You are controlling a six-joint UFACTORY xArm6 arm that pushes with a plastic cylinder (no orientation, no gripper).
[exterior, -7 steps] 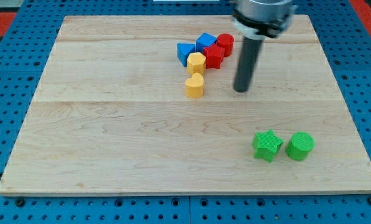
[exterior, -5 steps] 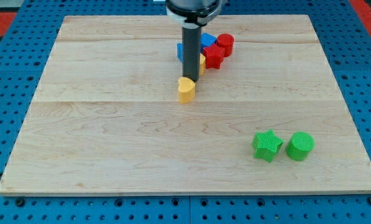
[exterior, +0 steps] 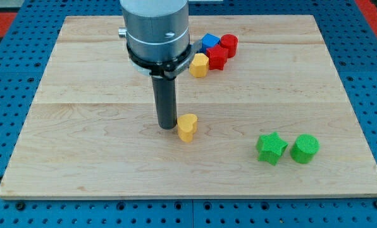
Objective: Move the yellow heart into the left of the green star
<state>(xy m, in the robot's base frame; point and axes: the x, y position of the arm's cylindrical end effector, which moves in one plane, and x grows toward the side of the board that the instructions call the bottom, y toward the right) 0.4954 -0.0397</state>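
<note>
The yellow heart (exterior: pixel 187 127) lies near the board's middle, a little below centre. My tip (exterior: pixel 167 126) rests on the board just at the heart's left side, touching or nearly touching it. The green star (exterior: pixel 271 148) sits at the lower right, well to the right of the heart and slightly lower.
A green cylinder (exterior: pixel 304 149) stands right beside the star on its right. At the view's top, a cluster holds a yellow hexagon (exterior: pixel 199 64), a red star-like block (exterior: pixel 217 57), a red cylinder (exterior: pixel 229 45) and a blue block (exterior: pixel 208 42). The arm's body hides part of the cluster.
My tip swept from the right of the cluster to the heart's left. The yellow heart has slid down the view, from just under the cluster to near the board's centre.
</note>
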